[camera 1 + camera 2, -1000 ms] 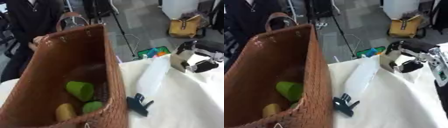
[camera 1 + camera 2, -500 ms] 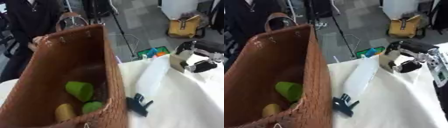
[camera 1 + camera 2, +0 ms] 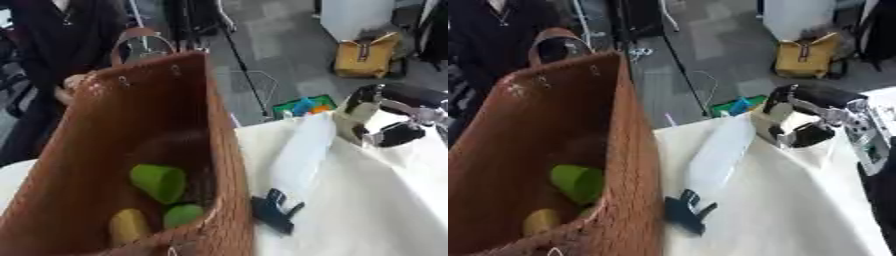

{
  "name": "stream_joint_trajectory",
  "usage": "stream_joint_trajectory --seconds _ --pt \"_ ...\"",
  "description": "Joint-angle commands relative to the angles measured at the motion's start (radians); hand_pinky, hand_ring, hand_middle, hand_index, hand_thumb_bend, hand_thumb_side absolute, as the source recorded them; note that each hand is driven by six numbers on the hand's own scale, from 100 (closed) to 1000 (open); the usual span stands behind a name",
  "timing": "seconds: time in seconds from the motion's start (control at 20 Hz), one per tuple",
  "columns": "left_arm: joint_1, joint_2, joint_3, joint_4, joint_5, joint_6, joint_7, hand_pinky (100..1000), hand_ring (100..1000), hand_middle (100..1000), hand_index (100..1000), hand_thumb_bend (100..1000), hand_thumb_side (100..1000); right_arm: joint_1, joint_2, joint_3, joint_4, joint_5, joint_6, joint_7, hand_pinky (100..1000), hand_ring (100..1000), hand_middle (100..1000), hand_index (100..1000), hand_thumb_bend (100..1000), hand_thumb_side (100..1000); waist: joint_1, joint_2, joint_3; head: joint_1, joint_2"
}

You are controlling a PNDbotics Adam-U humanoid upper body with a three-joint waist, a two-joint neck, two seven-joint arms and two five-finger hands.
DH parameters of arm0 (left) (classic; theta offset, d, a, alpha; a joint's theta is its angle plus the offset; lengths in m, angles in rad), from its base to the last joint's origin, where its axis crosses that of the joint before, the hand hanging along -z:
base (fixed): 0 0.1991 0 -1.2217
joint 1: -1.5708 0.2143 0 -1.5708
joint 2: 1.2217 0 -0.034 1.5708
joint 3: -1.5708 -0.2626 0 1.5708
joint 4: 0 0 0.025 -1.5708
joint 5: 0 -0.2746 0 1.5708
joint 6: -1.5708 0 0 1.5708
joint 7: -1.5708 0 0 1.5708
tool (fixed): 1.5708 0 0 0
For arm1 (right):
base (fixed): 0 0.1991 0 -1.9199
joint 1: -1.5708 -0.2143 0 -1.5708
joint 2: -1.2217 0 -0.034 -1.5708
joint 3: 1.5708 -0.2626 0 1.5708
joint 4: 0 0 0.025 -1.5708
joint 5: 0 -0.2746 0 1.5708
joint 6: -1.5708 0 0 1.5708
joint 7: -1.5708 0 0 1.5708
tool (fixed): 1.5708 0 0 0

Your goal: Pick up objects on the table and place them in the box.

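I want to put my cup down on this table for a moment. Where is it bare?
The white cloth is bare near you, right of the dark spray head and below the right hand. It is crowded along the left edge, where the woven basket and the long white spray bottle sit close together.

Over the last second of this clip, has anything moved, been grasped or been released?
Nothing visibly changed. The right hand rests at the table's far edge, the pale translucent spray bottle with the dark blue trigger head lies on the white cloth, and the green and yellow items sit inside the woven basket.
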Motion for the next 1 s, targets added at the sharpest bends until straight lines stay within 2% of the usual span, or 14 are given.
stream_joint_trajectory --seconds 0.05,0.55,1.0 --pt "0.001 0.019 0.01 -0.014 -0.001 -0.005 0.002 656 726 823 684 100 728 -0.027 -0.003 0.008 -0.009 -0.017 0.01 0.0 622 329 476 460 100 100 -0.012 -0.037 0.002 0.004 0.0" --pt "0.008 0.026 0.009 -0.014 -0.002 -0.003 -0.001 655 727 824 685 100 730 -0.057 0.001 0.009 -0.011 -0.034 0.033 -0.024 602 313 451 425 100 100 -0.024 -0.055 -0.011 0.011 0.008" --pt "0.012 0.03 0.01 -0.014 -0.005 -0.003 -0.001 655 728 824 686 100 730 -0.073 0.013 0.01 -0.016 -0.066 0.051 -0.03 561 280 392 381 100 100 -0.029 -0.067 -0.014 0.008 0.008"
